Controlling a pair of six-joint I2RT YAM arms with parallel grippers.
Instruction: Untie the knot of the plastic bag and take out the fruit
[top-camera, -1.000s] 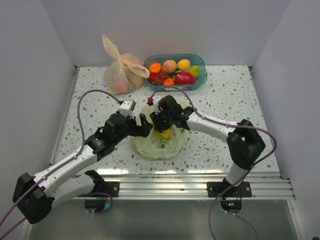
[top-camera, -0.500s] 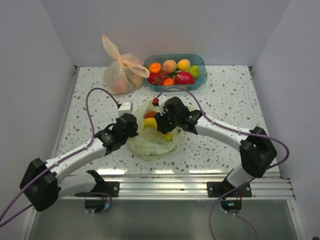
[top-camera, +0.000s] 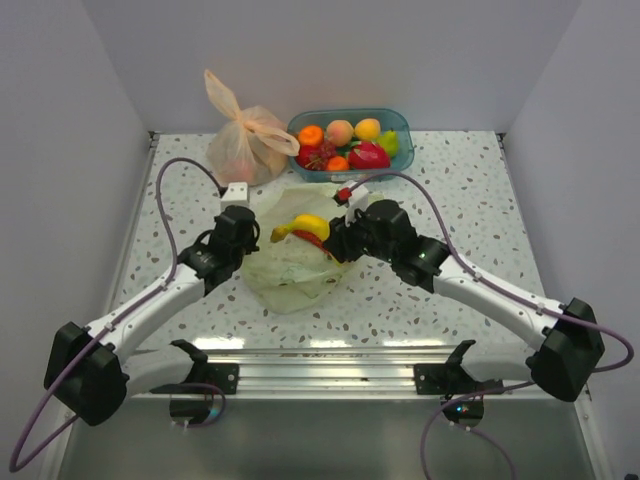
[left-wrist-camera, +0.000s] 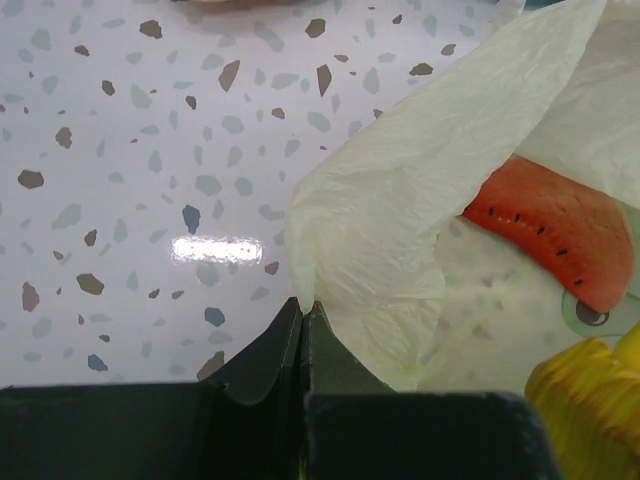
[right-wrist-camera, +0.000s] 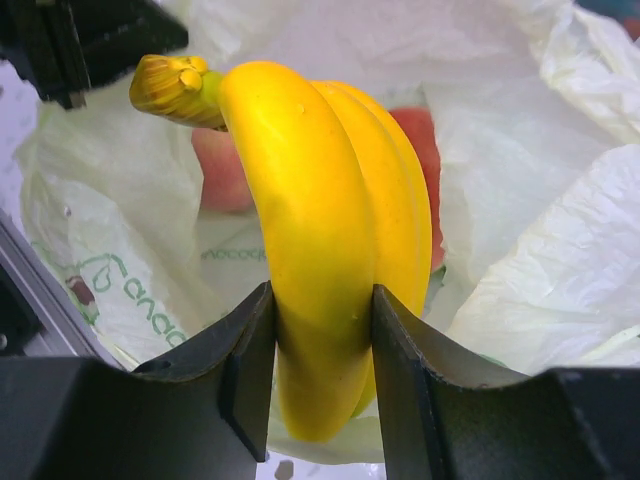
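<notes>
**Green bag open, banana bunch gripped**

Green, thin and crinkled, the plastic bag (top-camera: 285, 280) lies with its mouth open in the top view, on the speckled table (top-camera: 450, 190). A blue basket (top-camera: 401, 163) of loose fruit stands just behind the bag, and a tied orange bag (top-camera: 240, 150) sits behind it to the left. The left gripper (top-camera: 248, 248) is at the bag's left edge. The right gripper (top-camera: 330, 238) is at the bag's right side, over the open mouth. A yellow banana bunch (top-camera: 303, 224) shows above the green film at that gripper, with a red piece (top-camera: 313, 241) just under it.

From the left wrist, the left gripper (left-wrist-camera: 302, 306) has its jaws pressed fully together, and the bag's film (left-wrist-camera: 400, 210) runs right down into their tips, so a fold of the edge appears pinched. Inside the bag lies a red watermelon slice (left-wrist-camera: 550, 240) with dark seeds, below the yellow banana bunch.

From the right wrist, the right gripper (right-wrist-camera: 320, 310) stands partly open, its two fingers (right-wrist-camera: 250, 345) clamped on either side of the banana bunch (right-wrist-camera: 320, 190), stem up and to the left. Behind the bunch, inside the bag (right-wrist-camera: 530, 150), sits the red watermelon slice.
</notes>
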